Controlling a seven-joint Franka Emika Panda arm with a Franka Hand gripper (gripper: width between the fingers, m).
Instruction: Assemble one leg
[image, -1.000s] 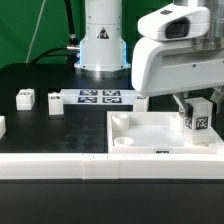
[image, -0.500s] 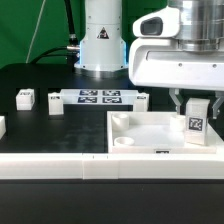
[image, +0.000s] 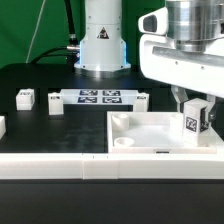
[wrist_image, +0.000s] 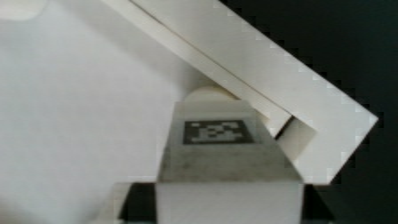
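Note:
My gripper is shut on a leg, a small white post with a black-and-white tag facing the camera. It holds the leg upright at the near right corner of the large white tray-like part. In the wrist view the leg fills the gap between the dark fingers, and its far end sits against the tray's raised rim in the corner. Whether the leg's lower end touches the tray floor is hidden.
The marker board lies behind the tray. Loose white legs stand at the exterior view's left and one beside the board's right end. The robot base is at the back. A white bar runs along the front.
The wrist housing has turned. The held leg stayed at the tray's right corner, moving only slightly lower.

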